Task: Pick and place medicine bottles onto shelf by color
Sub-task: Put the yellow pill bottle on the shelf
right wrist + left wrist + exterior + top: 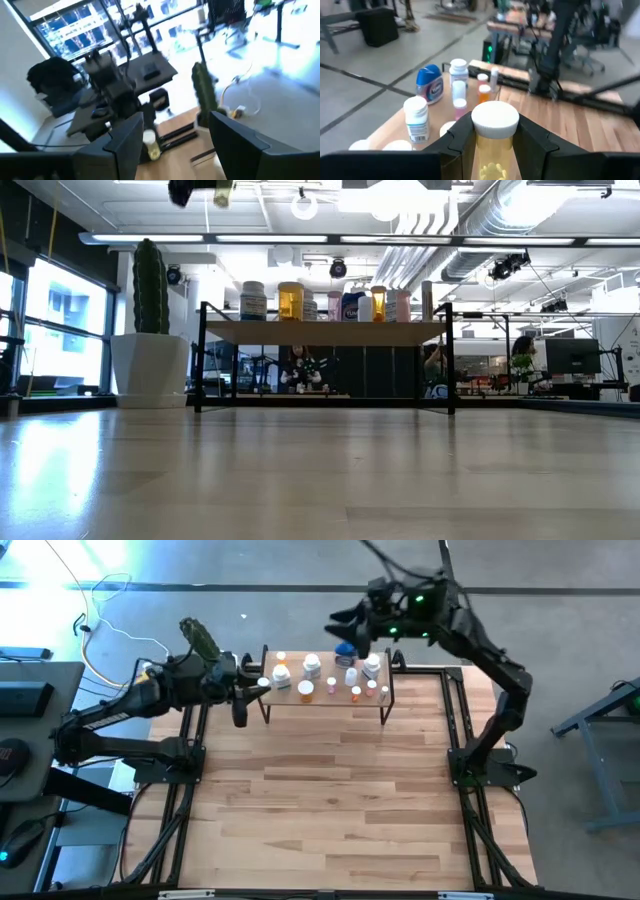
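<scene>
Two arms reach over the shelf (325, 700): left gripper (492, 145) clamps a yellowish bottle (494, 145), right gripper (172, 145) gapes empty.

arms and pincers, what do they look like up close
Both arms are dark, jointed tubes on black frame bases. The left pincer has two broad, angular matte-black fingers. The right pincer has the same flat black fingers, and green lights glow on the right arm's wrist.

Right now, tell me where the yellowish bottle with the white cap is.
The yellowish bottle is clamped in the left gripper, held at the shelf's left end in the high view, beside the bottles already standing there.
</scene>
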`<move>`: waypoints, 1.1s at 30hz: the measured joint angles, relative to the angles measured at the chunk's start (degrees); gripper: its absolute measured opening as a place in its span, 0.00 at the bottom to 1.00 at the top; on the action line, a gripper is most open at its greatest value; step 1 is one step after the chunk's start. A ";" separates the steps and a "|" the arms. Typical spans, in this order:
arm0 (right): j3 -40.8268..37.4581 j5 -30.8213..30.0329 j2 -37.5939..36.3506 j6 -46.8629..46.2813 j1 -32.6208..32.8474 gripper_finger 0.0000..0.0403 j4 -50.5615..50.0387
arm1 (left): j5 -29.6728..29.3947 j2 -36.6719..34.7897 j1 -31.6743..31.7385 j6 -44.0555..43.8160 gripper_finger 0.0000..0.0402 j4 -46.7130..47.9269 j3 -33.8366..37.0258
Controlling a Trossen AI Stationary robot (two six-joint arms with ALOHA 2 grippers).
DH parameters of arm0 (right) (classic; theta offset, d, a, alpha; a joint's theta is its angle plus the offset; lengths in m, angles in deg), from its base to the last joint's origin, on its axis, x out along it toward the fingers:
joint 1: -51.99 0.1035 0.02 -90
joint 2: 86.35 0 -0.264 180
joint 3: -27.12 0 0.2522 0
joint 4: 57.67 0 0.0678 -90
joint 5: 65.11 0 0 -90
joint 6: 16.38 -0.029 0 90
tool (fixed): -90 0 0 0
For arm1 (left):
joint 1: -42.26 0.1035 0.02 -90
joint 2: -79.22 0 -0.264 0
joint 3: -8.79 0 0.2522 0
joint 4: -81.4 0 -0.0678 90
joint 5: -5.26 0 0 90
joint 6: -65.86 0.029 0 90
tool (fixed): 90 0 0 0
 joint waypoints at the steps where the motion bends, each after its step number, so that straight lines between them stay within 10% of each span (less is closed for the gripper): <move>1: 0.00 -0.03 -0.73 0.80 -0.65 0.53 -0.01 | -0.62 -0.68 0.00 -1.10 0.25 -2.77 2.22; 16: 0.00 -0.05 -5.39 5.33 -8.06 0.53 0.01 | -10.62 -1.36 -1.16 -3.53 0.25 -37.64 27.48; 33: 0.00 0.12 -5.39 6.87 -10.99 0.53 -0.11 | -18.71 13.41 -1.18 -1.76 0.25 -52.87 32.69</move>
